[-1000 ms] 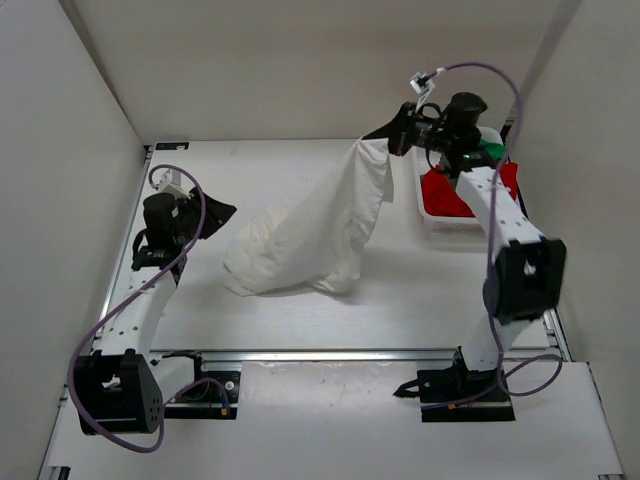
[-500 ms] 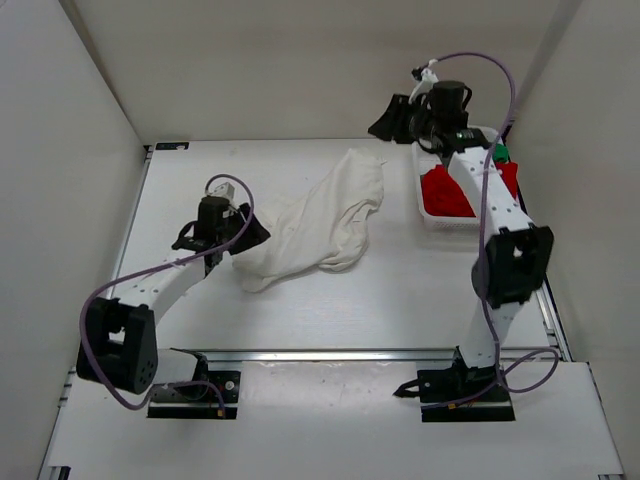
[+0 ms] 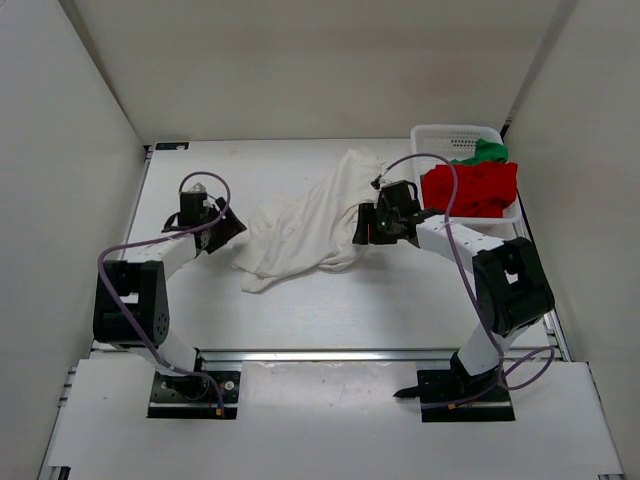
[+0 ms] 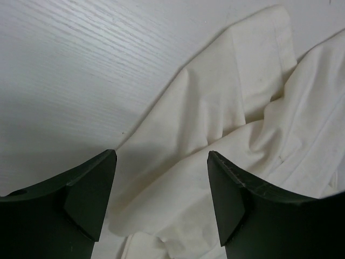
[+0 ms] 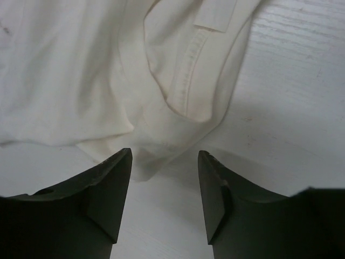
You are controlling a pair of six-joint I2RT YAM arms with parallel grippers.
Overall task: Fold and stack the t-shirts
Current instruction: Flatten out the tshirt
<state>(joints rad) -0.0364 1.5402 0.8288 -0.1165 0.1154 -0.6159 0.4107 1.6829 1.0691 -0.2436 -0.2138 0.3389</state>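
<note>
The white shirt [image 3: 305, 225] lies rumpled on the surface [image 3: 300, 310], while the red shirt [image 3: 470, 188] and green shirt [image 3: 488, 152] sit in the basket [image 3: 440, 133] to its right. The left jaws and right jaws hang apart over its opposite edges, likely to pinch and spread it flat.

No text, label, brand or number can be read — none anywhere.

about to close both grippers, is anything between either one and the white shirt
Nothing visible. The left gripper and right gripper are both open, and the cream-white shirt lies directly ahead of each on the table.
</note>
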